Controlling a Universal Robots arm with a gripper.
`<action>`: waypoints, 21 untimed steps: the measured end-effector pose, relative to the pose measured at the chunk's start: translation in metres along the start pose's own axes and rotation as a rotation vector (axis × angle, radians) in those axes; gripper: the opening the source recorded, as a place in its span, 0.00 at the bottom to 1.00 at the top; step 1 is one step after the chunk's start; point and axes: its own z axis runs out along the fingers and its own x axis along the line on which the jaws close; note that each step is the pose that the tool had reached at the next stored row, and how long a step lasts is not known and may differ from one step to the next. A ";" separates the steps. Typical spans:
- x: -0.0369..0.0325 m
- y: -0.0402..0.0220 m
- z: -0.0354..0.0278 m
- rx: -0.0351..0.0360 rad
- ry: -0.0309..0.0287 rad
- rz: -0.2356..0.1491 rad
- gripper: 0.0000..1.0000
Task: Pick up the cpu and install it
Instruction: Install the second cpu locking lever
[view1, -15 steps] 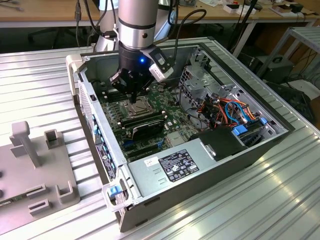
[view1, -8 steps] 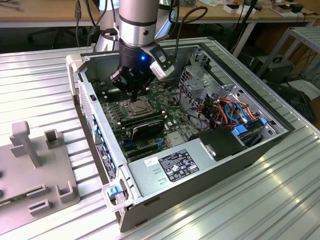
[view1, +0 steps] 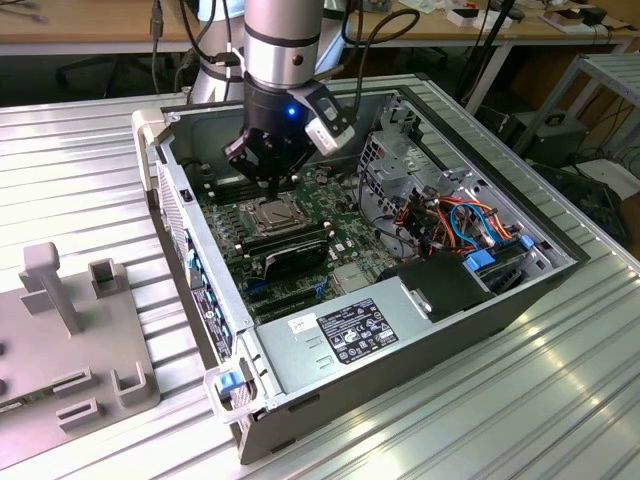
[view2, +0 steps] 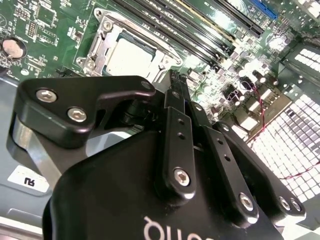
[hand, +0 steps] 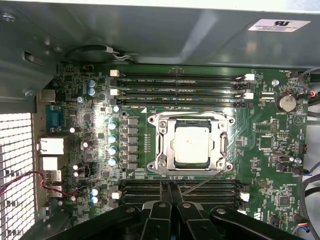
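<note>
1. The cpu (hand: 190, 145) lies flat inside the socket (hand: 192, 144), among the RAM slots (hand: 180, 90) on the motherboard (hand: 270, 140).
2. The gripper (hand: 171, 192) hangs just above the socket, fingers (view2: 176, 107) pressed together, holding nothing.
3. The cpu looks thin, light, stiff and fragile; its opposite edges are the safest hold, never the underside.

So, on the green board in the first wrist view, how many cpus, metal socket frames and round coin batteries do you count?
cpu: 1
metal socket frame: 1
round coin battery: 1
Total: 3
</note>
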 end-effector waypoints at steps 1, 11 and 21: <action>-0.0010 -0.0001 0.0000 0.0001 0.0004 0.000 0.11; -0.0041 -0.0039 0.0031 0.0001 0.0017 0.000 0.11; -0.0081 -0.0112 0.0114 0.0000 0.0018 0.000 0.11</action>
